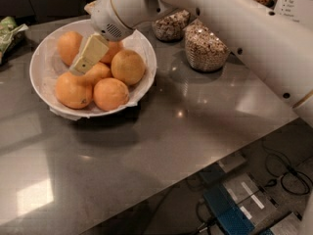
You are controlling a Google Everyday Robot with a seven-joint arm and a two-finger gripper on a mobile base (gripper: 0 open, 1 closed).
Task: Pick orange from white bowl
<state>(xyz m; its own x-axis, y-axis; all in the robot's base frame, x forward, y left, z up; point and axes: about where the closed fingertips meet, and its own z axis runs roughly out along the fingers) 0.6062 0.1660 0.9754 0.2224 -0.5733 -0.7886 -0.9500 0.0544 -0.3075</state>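
Note:
The white bowl [44, 89] lined with crinkled white paper sits at the table's back left and holds several oranges. A deep-orange one [128, 66] lies at the right, others at the front [111, 93], front left [73, 89] and back left [68, 45]. A smaller one [99, 73] lies in the middle. My gripper [87, 57] reaches down into the bowl from the upper right. Its cream tip sits among the back-left, middle and a partly hidden back orange [115, 50]. I see nothing held in it.
Two glass jars of grain stand behind and right of the bowl, one near [204, 45] and one further back [171, 26]. A green packet [10, 31] lies at the far left. My white arm [234, 28] spans the upper right. The table edge [195, 168] runs diagonally, with cables and boxes on the floor below.

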